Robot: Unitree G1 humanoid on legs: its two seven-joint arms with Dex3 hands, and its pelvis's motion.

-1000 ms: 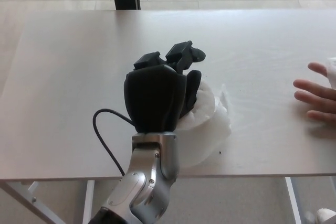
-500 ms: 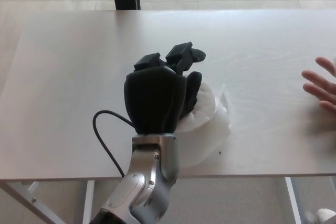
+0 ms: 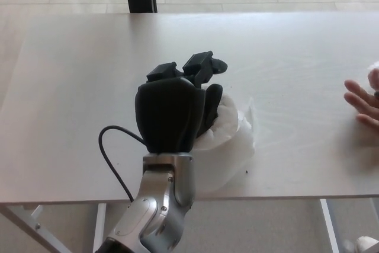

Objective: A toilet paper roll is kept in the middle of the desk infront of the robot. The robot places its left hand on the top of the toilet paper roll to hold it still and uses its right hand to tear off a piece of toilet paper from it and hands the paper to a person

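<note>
While pressed down by the left hand (image 3: pixel 172 111), toilet paper roll (image 3: pixel 228 131) stands upright near the front edge of the desk (image 3: pixel 77 75), roughly mid-width, only its white right side showing past the black palm. Left hand laid flat on top of the roll rather than wrapped around it: palm down, thumb resting on the paper, two thick fingers (image 3: pixel 198 66) lifted and curled ahead over bare desk, gripping nothing. Holding-still step judged in place, then. Loose ragged flap of paper standing up at the roll's right edge, looking like a torn end, though not certain from this angle. Right hand nowhere in the picture, so impossible to say whether open, clenched or carrying a sheet. At the far right edge, well apart from the roll, a person's hand (image 3: pixel 364 102) with fingers spread on the desk, and a bit of white just above it at the border, too small to name as the torn piece. Judged as either late in the task, hand-over made or nearly so, or tear yet to come; not decidable here. Releasing the roll apparently left to do.
</note>
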